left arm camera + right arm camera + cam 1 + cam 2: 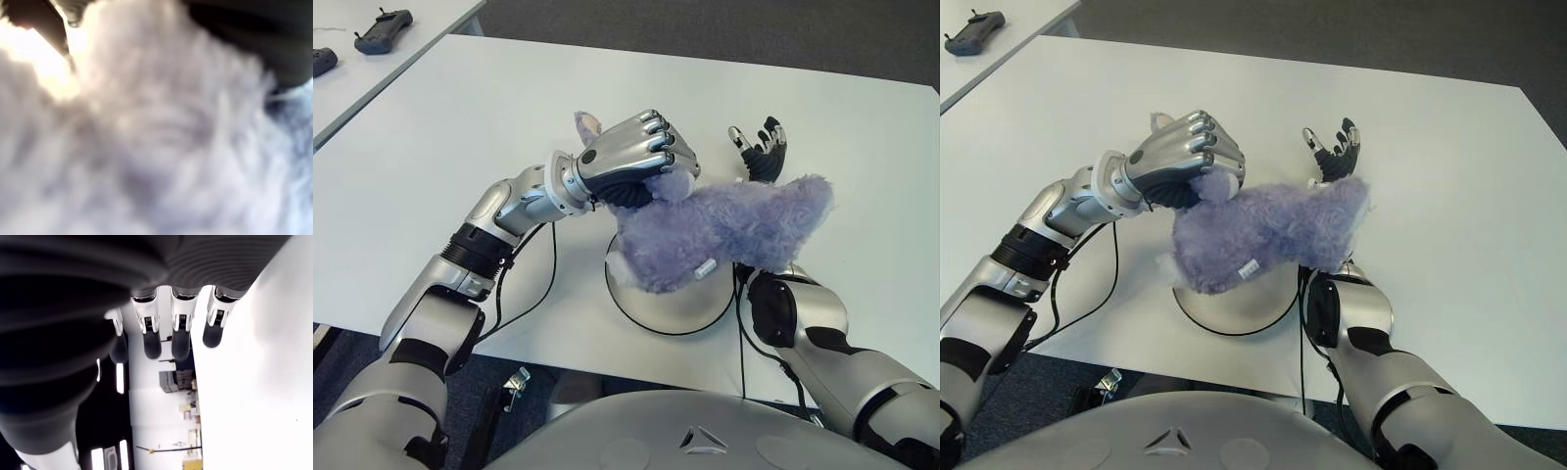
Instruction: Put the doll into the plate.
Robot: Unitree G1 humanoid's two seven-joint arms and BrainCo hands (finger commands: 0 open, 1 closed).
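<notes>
A fluffy purple doll (724, 230) hangs in the air above the white plate (680, 304), which lies near the table's front edge. My left hand (641, 157) is shut on the doll's head end, with one ear poking out behind the knuckles. Purple fur (156, 137) fills the left wrist view. The doll's body droops to the right and covers part of the plate and my right forearm. My right hand (759, 147) shows beyond the doll, fingers (181, 333) spread and holding nothing.
The white table (460, 137) stretches to the left and far side. A second table at the far left carries a dark controller (382, 29) and another dark device (321, 61). Black cables (543, 284) hang in a loop from my left arm.
</notes>
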